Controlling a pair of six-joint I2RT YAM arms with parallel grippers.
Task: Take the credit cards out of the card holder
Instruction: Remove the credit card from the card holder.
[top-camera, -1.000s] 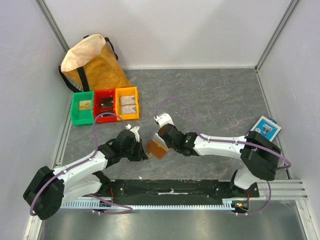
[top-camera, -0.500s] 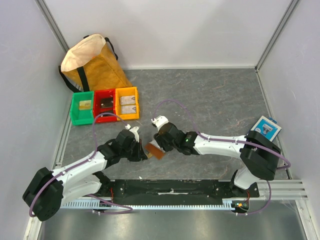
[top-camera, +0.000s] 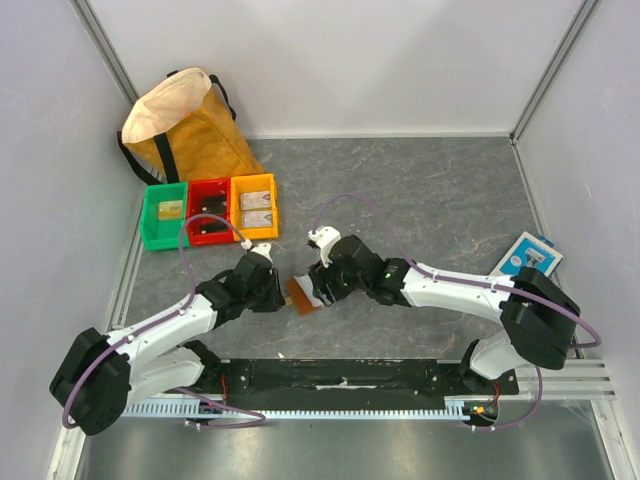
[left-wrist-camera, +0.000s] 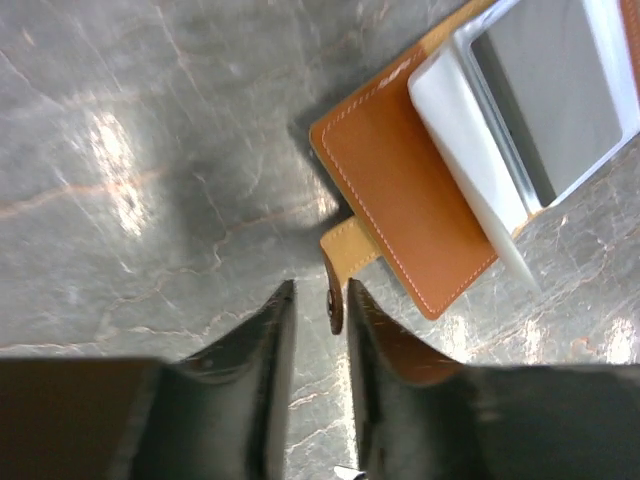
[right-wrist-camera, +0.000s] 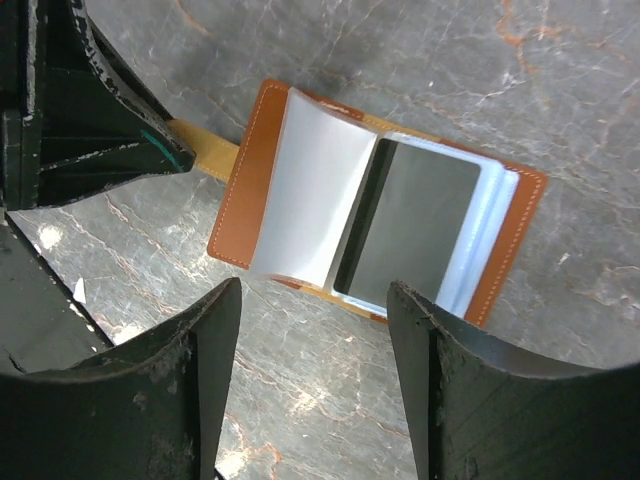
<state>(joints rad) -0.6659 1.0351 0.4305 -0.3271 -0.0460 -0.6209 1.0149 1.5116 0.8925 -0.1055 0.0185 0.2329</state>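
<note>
The brown card holder (top-camera: 303, 295) lies open on the grey table between both grippers. Its clear sleeves are fanned out, one white page (right-wrist-camera: 310, 200) curling up. A dark grey credit card (right-wrist-camera: 420, 225) sits in a sleeve, and it shows in the left wrist view too (left-wrist-camera: 550, 90). The holder's strap tab (left-wrist-camera: 340, 270) sticks in between the fingers of my left gripper (left-wrist-camera: 320, 300), whose jaws stand slightly apart, with a gap on one side of the tab. My right gripper (right-wrist-camera: 315, 290) hovers wide open over the holder's near edge, holding nothing.
Green (top-camera: 165, 217), red (top-camera: 209, 211) and yellow (top-camera: 254, 206) bins stand at the back left, each with small items inside. A brown bag (top-camera: 185, 125) stands behind them. A blue-and-white packet (top-camera: 530, 255) lies at the right wall.
The right gripper opened wide and let go of the card holder, which now lies open on the table. The left jaws loosened around the strap tab.
</note>
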